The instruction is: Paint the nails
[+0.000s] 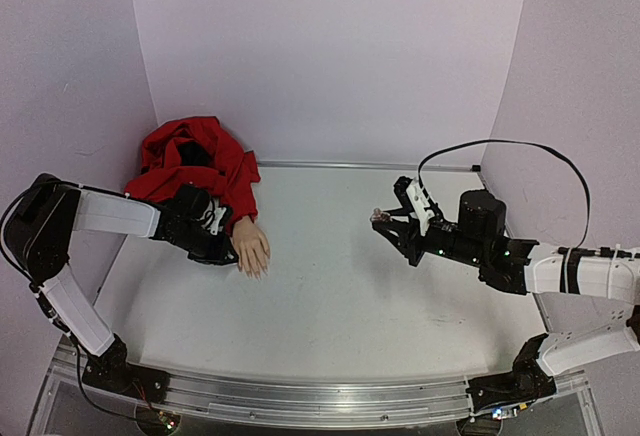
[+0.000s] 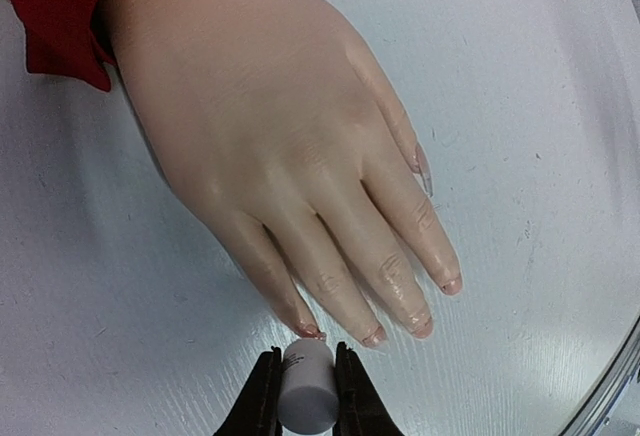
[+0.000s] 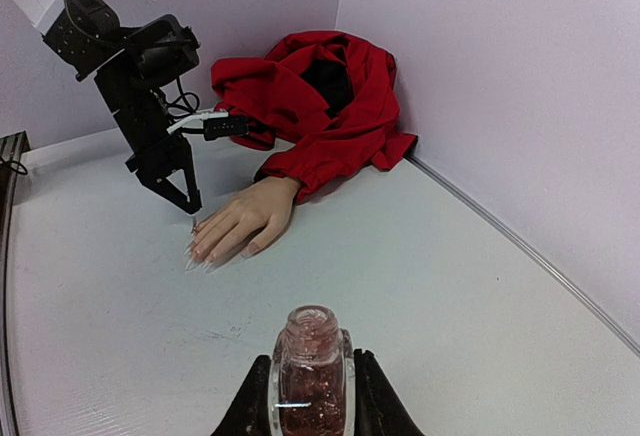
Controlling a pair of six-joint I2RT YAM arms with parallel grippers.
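Pale nails [image 2: 375,336] on a palm-down mannequin hand [image 2: 280,136]

Five small, glossy nails, faintly pink at their edges, tip the spread fingers and thumb. The mannequin hand lies flat on the white surface [image 2: 540,76] at the left, its fingertips pointing near and slightly right, a red sleeve [image 2: 60,6] at its wrist.

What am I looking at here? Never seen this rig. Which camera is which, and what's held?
Two white-and-black robot arms are bolted at the near edge of a white table. The overhead view shows both: left arm, right arm. The other two pictures come from cameras on each wrist, looking past that arm's own jaws. On the table lies a flesh-coloured mannequin hand in a crumpled red fabric sleeve. The left jaws are shut on a small white cylindrical cap, close to the hand's pale nails. The right jaws are shut on an open glass bottle of pinkish glittery polish.
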